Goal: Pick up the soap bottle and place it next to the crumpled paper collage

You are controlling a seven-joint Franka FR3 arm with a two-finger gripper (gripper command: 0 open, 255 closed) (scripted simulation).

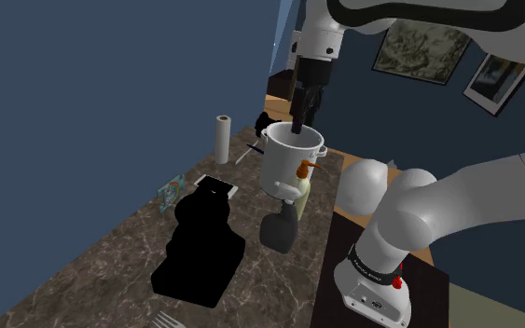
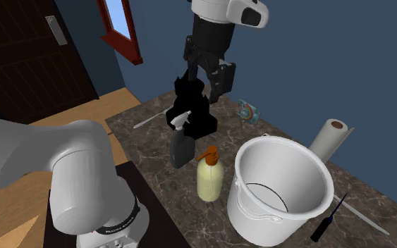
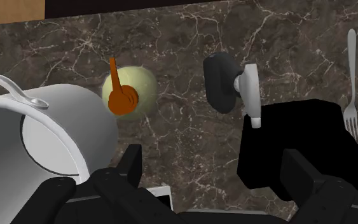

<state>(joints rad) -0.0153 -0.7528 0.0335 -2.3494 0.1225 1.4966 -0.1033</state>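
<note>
1. While hanging high over the counter point(image 1: 102, 261), holds nothing in the wide-open gripper point(image 3: 212, 159).
2. Looks down on the soap bottle point(image 3: 130, 92), upright, below and off toward the white pot point(image 3: 50, 133).
3. Finds the fork beyond the black block point(image 1: 200, 247).

Dark brown marble countertop point(image 1: 83, 270), white-veined, spreads beneath jaws. Deep blue walls point(image 1: 111, 75) rise behind it. Two framed pictures hang on wall beyond jaws, toward shoulder view's right: mottled olive canvas point(image 1: 425, 42) and smaller pale print point(image 1: 499, 78), white-bordered. Second exterior view: dark panelled door point(image 2: 20, 56) with pale handle point(image 2: 53, 28) stands well beyond jaws. Red-framed window point(image 2: 121, 25), light blue pane, sits nearer them. Tan wooden floor point(image 2: 94, 106) lies past counter edge. Light even, soft.
</note>
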